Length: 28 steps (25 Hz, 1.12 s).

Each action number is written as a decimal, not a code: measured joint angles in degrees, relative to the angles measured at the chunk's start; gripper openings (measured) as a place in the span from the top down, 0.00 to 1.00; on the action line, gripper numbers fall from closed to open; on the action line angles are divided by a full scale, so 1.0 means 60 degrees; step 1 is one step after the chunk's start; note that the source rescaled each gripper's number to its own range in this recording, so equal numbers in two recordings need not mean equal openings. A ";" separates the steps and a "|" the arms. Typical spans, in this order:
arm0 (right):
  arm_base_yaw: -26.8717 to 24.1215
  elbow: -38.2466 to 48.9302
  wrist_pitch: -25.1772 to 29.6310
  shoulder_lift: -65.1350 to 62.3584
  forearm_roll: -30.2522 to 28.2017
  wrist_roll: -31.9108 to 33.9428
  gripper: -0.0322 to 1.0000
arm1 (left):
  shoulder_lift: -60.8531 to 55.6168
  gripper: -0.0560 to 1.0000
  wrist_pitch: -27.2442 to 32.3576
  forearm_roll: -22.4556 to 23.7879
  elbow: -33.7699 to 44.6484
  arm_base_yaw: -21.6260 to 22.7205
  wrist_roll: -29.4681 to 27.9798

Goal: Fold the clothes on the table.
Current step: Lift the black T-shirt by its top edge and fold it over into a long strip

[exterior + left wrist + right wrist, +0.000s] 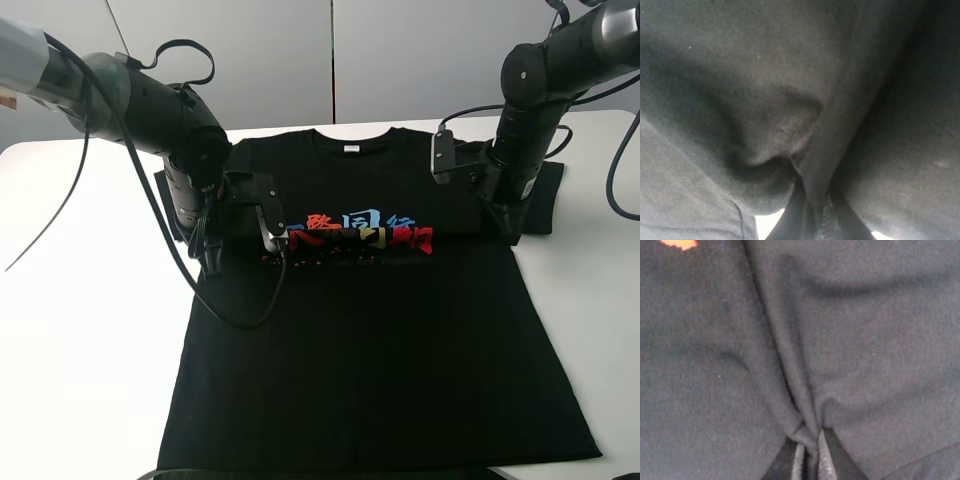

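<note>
Showing large Chinese characters (360,232) in red, blue and yellow across the chest of the black T-shirt (380,360), too blurred to read. Running just beneath them, a line of small lettering (370,262), illegible. Sitting inside the collar, a white label (351,148), unreadable.

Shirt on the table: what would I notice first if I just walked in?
A big black T-shirt lies spread on the white table, with bright red, blue and yellow characters across its chest. At its two sides, the left gripper and the right gripper each pinch the cloth near a sleeve.
</note>
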 joint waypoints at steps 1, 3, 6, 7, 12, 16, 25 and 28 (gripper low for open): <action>0.0000 0.0000 0.0000 0.0000 0.0000 0.0054 0.97 | 0.0000 0.95 0.0000 0.0000 0.0000 0.0000 -0.0081; 0.0000 0.0016 -0.0049 -0.0081 0.0000 0.0099 0.97 | 0.0000 0.95 -0.0017 0.0035 0.0000 0.0000 -0.0226; 0.0000 0.0164 -0.0232 -0.0331 0.0004 0.0158 0.97 | -0.0111 0.95 -0.0056 0.0160 0.0017 0.0000 -0.0485; 0.0000 0.0203 -0.0302 -0.0515 0.0021 0.0158 0.97 | -0.0198 0.95 -0.0096 0.0233 0.0017 0.0000 -0.0547; 0.0000 0.0217 -0.1111 -0.2115 -0.0045 0.0355 0.97 | -0.1200 0.95 -0.0209 0.0516 -0.0312 0.0000 -0.0851; 0.0000 0.0133 -0.1746 -0.3226 -0.0999 0.0692 0.97 | -0.1942 0.95 -0.0171 0.0695 -0.1301 0.0007 -0.0913; 0.0000 -0.1787 -0.2547 -0.3891 -0.1998 0.1717 0.97 | -0.2158 0.95 0.0356 0.1942 -0.4490 0.0042 -0.0913; 0.0000 -0.2660 -0.2769 -0.3891 -0.2021 0.1943 0.97 | -0.2158 0.95 0.0588 0.2496 -0.5357 0.0245 -0.1375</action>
